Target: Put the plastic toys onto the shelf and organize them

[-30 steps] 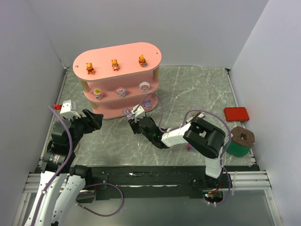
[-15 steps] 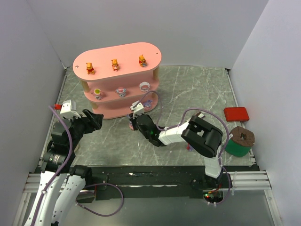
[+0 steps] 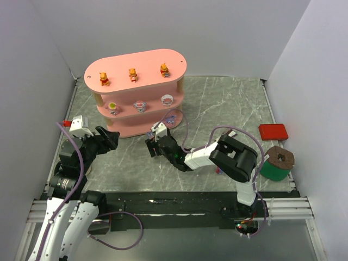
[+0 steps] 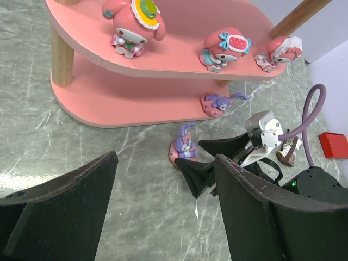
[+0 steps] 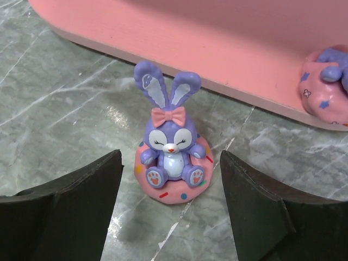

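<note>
Right gripper [image 3: 151,143], arm stretched low over the veined grey tabletop [image 5: 54,81], jaws spread and empty, flanks a glossy purple bunny [image 5: 171,155] standing upright on its doughnut base just before the smooth pink shelf [image 5: 217,43]. Left gripper [image 3: 107,137] likewise spread, empty.

Right wrist view chops the purple toy [image 5: 328,81] on the shelf [image 5: 217,49] at the frame's right edge, so its face is out of shot. From the left wrist, the bunny toy [image 4: 183,144] has its base partly behind a finger [image 4: 198,176] of the right gripper [image 4: 191,153], and the red box [image 4: 334,144] runs off the right edge.
</note>
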Motion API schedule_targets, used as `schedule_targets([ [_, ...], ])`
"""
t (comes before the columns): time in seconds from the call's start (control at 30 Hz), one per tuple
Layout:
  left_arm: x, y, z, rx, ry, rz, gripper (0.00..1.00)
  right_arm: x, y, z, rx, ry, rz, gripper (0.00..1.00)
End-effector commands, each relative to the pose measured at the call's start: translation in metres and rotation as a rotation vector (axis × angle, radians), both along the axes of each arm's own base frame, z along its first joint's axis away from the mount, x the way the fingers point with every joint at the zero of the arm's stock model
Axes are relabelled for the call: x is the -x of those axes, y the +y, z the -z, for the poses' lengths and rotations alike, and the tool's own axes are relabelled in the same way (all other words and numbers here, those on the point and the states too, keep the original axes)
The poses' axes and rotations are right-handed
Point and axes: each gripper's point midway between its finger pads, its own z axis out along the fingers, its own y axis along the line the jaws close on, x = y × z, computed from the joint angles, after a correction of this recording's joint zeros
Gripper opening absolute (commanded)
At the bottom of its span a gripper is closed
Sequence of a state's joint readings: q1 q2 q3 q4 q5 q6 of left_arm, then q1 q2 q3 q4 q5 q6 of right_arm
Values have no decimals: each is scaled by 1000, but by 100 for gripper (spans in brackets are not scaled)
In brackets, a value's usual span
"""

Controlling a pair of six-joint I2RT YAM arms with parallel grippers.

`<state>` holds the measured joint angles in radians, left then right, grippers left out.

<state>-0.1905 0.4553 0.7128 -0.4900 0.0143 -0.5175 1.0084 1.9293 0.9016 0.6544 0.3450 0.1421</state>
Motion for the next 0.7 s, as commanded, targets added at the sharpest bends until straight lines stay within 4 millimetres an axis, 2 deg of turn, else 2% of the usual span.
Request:
schedule_targets([
  [0.0, -2, -2, -11, 13, -40, 11, 78, 2, 7, -3, -19, 8, -5, 78],
  [0.37, -2, -2, -12, 15, -45, 9, 78, 3, 10, 21, 18, 78, 16, 79],
  [0.53, -1, -2, -12, 15, -46, 11, 78, 0, 14, 22, 10, 85, 23, 77],
  [0.6, -1, -2, -12, 14, -47, 9, 78, -3, 16, 22, 14, 82, 29, 70],
  [0.67, -1, -2, -12, 15, -46, 11, 78, -7, 19, 19, 17, 77, 37, 56],
])
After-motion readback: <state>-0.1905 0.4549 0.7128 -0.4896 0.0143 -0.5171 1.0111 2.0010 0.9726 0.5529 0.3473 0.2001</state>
